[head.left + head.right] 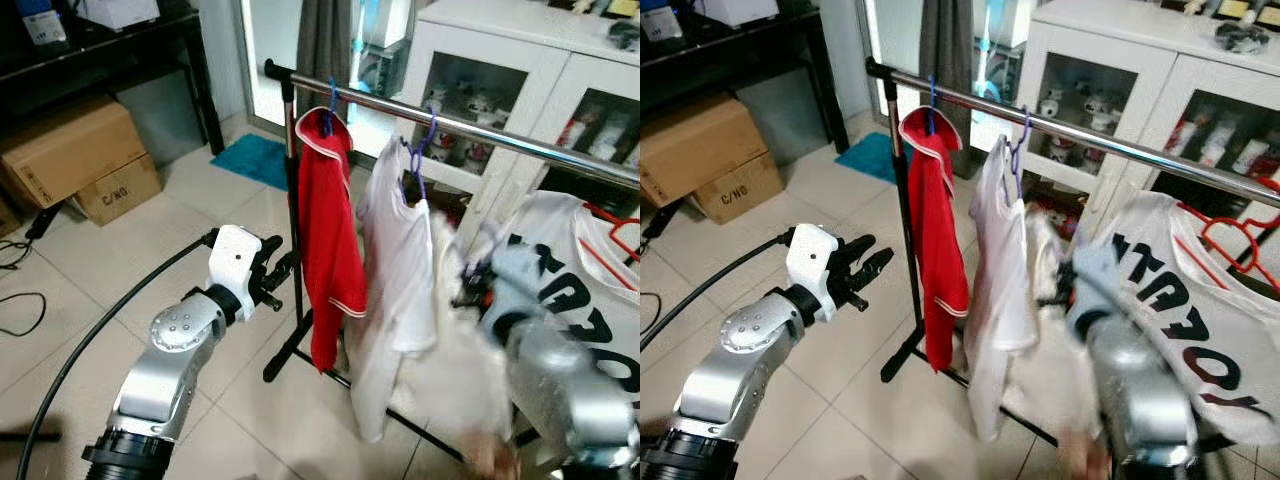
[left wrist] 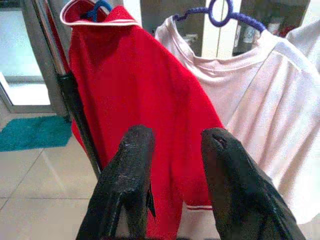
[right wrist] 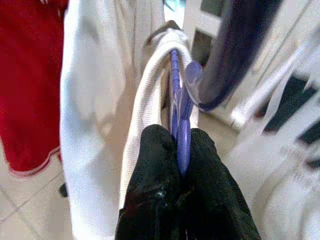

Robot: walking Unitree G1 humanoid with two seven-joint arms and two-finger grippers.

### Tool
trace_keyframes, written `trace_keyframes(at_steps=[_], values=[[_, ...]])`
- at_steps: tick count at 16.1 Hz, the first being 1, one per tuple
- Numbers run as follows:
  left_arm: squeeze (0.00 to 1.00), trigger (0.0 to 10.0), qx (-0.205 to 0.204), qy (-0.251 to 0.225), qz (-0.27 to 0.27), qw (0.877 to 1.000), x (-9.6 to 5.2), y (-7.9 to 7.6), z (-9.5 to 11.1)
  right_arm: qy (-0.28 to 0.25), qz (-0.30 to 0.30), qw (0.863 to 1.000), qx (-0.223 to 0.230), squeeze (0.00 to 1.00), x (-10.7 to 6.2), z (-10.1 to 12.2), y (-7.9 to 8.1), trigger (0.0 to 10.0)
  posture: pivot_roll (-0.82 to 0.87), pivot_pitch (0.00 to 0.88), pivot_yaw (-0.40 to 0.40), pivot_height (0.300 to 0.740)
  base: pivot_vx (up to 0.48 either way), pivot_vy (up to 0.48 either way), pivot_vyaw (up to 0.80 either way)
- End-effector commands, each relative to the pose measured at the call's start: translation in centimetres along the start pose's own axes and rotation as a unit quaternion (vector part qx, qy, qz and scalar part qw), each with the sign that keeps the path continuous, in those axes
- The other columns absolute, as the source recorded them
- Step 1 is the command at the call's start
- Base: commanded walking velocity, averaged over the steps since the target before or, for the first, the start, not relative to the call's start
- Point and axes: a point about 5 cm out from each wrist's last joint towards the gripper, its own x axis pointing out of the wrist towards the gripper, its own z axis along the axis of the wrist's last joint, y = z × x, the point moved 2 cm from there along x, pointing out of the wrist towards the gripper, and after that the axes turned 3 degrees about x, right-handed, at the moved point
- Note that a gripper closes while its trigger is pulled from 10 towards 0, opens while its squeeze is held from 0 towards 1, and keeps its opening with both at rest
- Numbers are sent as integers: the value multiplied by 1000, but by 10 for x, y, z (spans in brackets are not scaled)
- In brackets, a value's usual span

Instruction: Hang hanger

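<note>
Right gripper (image 3: 181, 150) is clamping the purple hanger (image 3: 178, 107) by its neck, so the hook is staying free to go over the rail (image 1: 470, 128). The hanger is sitting below the rail's middle stretch, carrying a white garment (image 3: 100, 100), beside the hanging white shirt. Left gripper (image 2: 172, 150) is waiting released, facing the red shirt, near the rail's end post.

hanger (image 3: 181, 125): purple plastic | carrying white garment (image 3: 100, 125) | upright | just below rail (image 1: 480, 130)
</note>
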Motion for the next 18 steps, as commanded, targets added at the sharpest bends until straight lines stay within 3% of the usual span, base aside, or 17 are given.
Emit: trace_keyframes(at_steps=[1, 3, 9, 18], values=[[0, 10000, 2, -2, 6, 1000, -1, 0, 0, -40, -3, 999, 4, 0, -6, 9, 4, 10000, -188, 0, -13, 740, 0, 0, 0], [0, 10000, 2, 1, 10, 1000, -1, 0, 0, -39, -3, 998, 43, 0, -10, -2, 13, 10000, -181, 0, -11, 740, -120, 0, 0], [0, 10000, -13, 4, 16, 1000, -8, 2, -4, -19, -20, 997, 67, 0, -22, -22, 20, 10000, -162, 0, -6, 740, -267, 0, -582], [0, 10000, -8, 14, 15, 1000, -12, 1, -8, -25, -23, 996, 80, 0, -19, -19, 26, 10000, -151, 0, -4, 740, -284, 0, -800]])
